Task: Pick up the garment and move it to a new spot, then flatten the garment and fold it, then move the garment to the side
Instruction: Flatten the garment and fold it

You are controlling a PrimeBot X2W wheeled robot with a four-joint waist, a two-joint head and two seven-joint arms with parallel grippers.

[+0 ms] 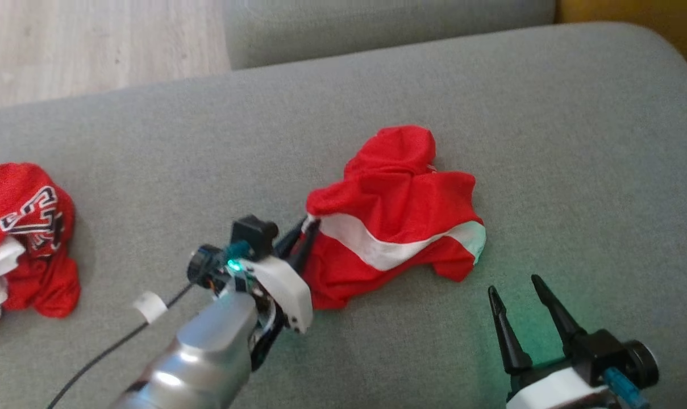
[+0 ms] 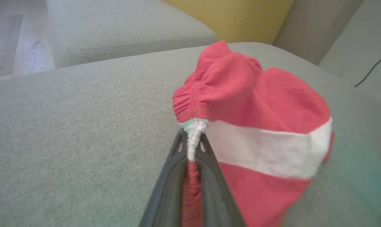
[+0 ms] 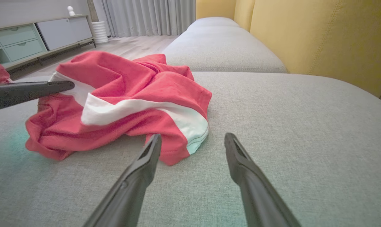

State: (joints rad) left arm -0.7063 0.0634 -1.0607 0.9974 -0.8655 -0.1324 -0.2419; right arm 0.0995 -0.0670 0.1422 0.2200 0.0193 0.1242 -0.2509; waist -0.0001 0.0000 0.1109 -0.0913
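In the head view two red fabric pieces lie on the grey woven sofa cushion [image 1: 519, 113]. The crumpled garment [image 1: 400, 193], crossed by one broad white band, sits mid-cushion, and a second red jersey [image 1: 28, 227] with lettering is bunched well apart at the left edge. The left gripper [image 1: 309, 227] pinches the garment's left edge, and the right gripper [image 1: 513, 284] hangs near its lower right corner with its fingers spread. The left wrist view shows that claw's two dark fingers [image 2: 209, 157] clamped together on a gathered white seam (just under the ruched, elastic-looking red hem). In the right wrist view the two tapered fingers stand apart over the cushion, just beside the garment's white-tipped corner.
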